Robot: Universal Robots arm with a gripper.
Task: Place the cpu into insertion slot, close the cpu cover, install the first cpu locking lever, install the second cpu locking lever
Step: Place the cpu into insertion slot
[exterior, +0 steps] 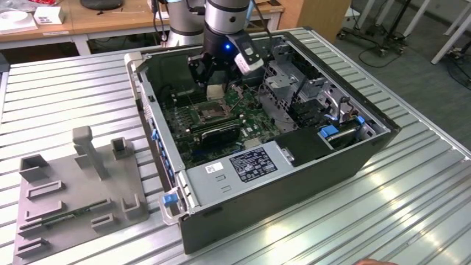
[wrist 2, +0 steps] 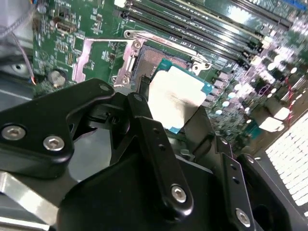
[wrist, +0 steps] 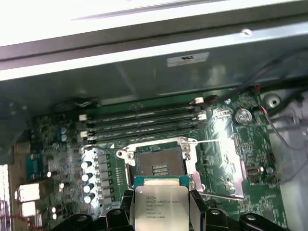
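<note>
- Step one under way, by the look of it: grips the chip (wrist: 160, 207) by two opposite edges, gripper (wrist 2: 172, 122) closed on it, black metal fingers (wrist 2: 144, 125) pressed to either side.
- Carries the chip flat, with its silvery-beige top facing back toward the wrist and a blue-green edge peeping round it. Square, thin and smooth, with faint print.
- Hangs near the socket (wrist: 159, 163), raised off it and not yet seated.
- Shows the socket bare just beyond the fingertips: dark square centre, fine grain of contacts, bright metal rim with screws at the corners.
- Leaves the cover (wrist 2: 83, 60) swung open, lying beside the socket. Thin shiny frame, with green board showing through the cut-out middle.
- Leaves the levers (wrist 2: 163, 45) apparently unhooked: slim bright wire rods along the socket edges.
- Remaining, judging from this: seating the chip, closing the cover, latching two levers.
- Farther past the fingertips, long black memory slots (wrist: 139, 120) in parallel rows on the glossy green board (wrist: 224, 118), all inside a dark sheet-metal case (exterior: 309, 176).
</note>
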